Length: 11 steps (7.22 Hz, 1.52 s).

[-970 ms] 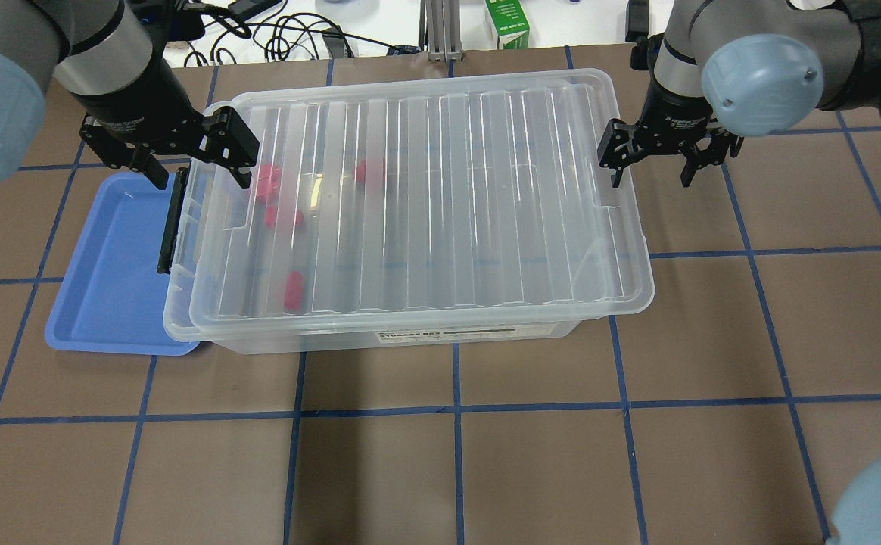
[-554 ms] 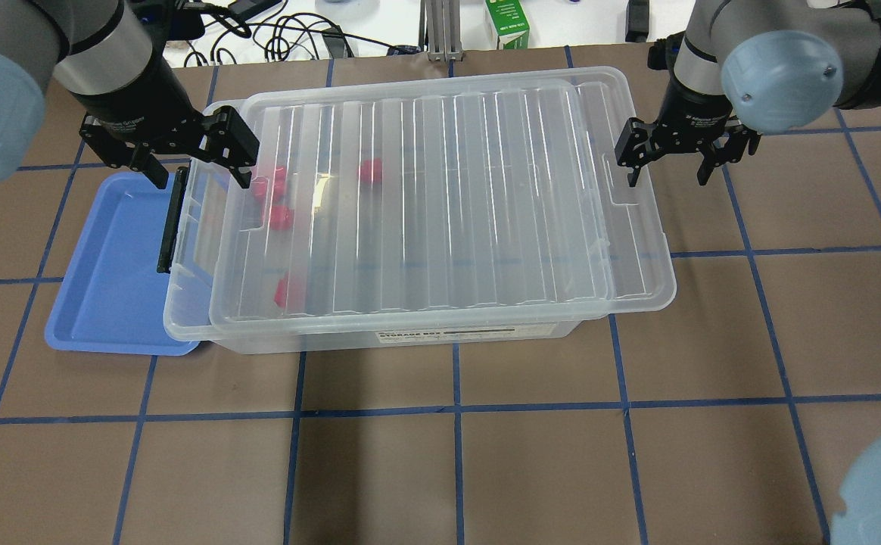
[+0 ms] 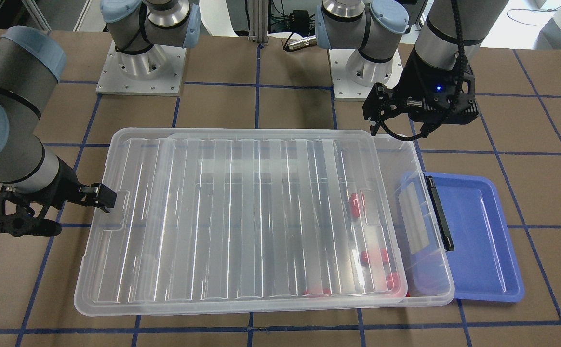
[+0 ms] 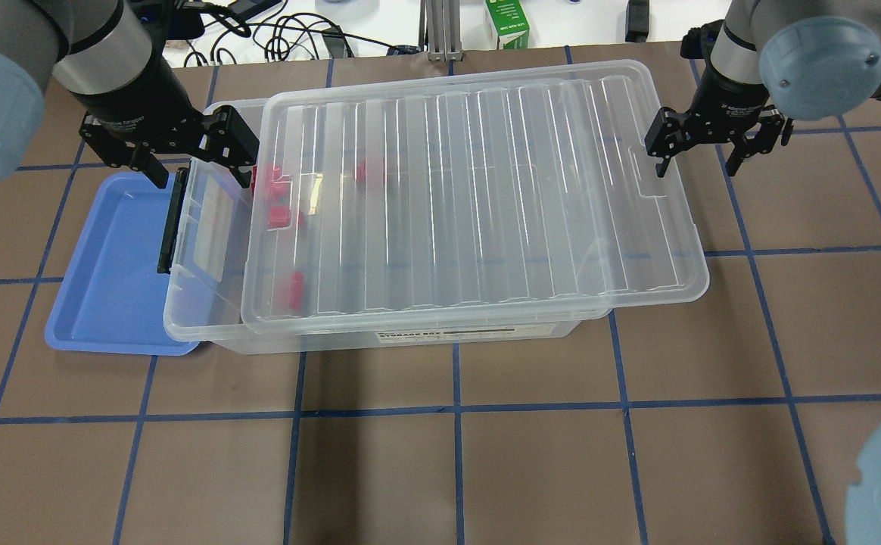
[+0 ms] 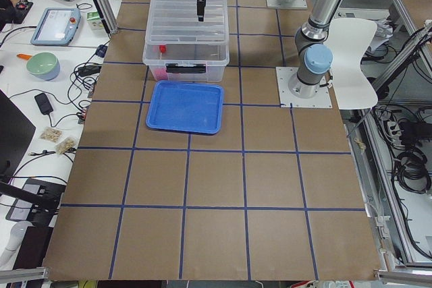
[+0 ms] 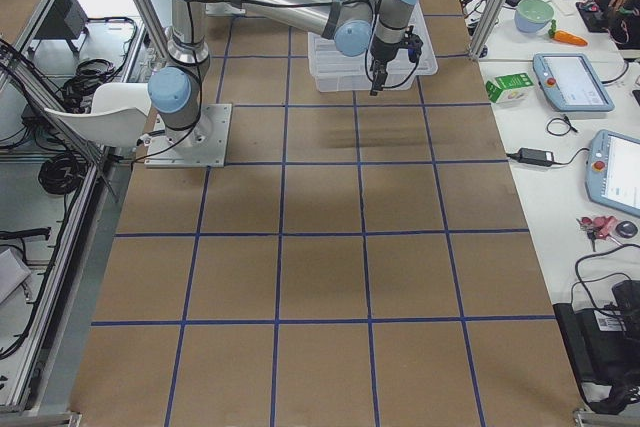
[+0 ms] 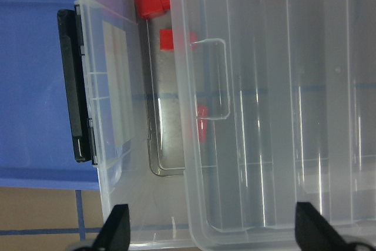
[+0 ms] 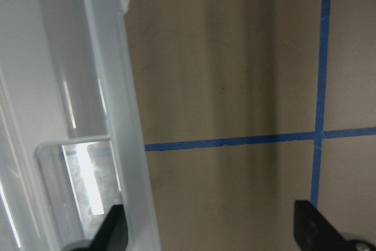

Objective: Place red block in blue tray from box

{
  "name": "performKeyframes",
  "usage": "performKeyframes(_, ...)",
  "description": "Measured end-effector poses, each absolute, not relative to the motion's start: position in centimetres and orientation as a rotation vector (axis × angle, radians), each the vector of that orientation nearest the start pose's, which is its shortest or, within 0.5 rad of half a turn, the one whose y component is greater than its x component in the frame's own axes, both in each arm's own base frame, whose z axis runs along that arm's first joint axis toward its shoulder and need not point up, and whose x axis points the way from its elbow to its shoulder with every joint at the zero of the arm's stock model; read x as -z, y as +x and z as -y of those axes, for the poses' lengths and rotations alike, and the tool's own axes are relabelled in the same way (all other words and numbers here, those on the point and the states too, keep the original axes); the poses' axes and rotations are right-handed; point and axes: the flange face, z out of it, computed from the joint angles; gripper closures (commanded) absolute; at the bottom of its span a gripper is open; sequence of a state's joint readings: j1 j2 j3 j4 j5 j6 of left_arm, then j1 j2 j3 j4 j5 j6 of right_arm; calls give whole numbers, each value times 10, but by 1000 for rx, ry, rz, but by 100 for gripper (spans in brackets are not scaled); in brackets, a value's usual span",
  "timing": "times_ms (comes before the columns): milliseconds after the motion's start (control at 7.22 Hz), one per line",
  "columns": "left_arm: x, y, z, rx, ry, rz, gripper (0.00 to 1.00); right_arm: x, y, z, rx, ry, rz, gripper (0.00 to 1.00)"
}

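Note:
The clear box (image 4: 198, 325) stands mid-table. Its ribbed lid (image 4: 471, 189) is shifted toward my right and uncovers the box's left end by the black latch (image 4: 172, 223). Several red blocks (image 4: 278, 216) lie inside near that end. Two show uncovered in the left wrist view (image 7: 150, 1). The blue tray (image 4: 107, 280) lies partly under the box's left end. My left gripper (image 4: 202, 174) is open and empty above the latch end. My right gripper (image 4: 696, 163) is open, with one finger (image 4: 660, 166) in the notch at the lid's right edge.
A green carton (image 4: 507, 23) and cables (image 4: 281, 34) lie past the table's far edge. Blue tape lines grid the brown table (image 4: 456, 454). Tablets and a bowl sit on the side bench (image 6: 570, 82).
The right gripper has moved to the right and the lid has slid with it, widening the gap at the box's left end. The left arm has not moved.

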State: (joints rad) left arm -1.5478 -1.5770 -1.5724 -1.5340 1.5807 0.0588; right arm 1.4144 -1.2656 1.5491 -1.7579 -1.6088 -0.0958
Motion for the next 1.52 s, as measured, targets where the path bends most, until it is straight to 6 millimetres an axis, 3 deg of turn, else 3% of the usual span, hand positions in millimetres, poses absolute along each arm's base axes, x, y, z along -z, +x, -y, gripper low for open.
performKeyframes(970, -487, -121, 500, 44, 53, -3132, 0, -352, -23, 607, -175, 27, -3195, 0)
performKeyframes(1524, -487, -121, 500, 43, 54, -3131, 0, -353, -36, 607, -177, -23, -3200, 0)
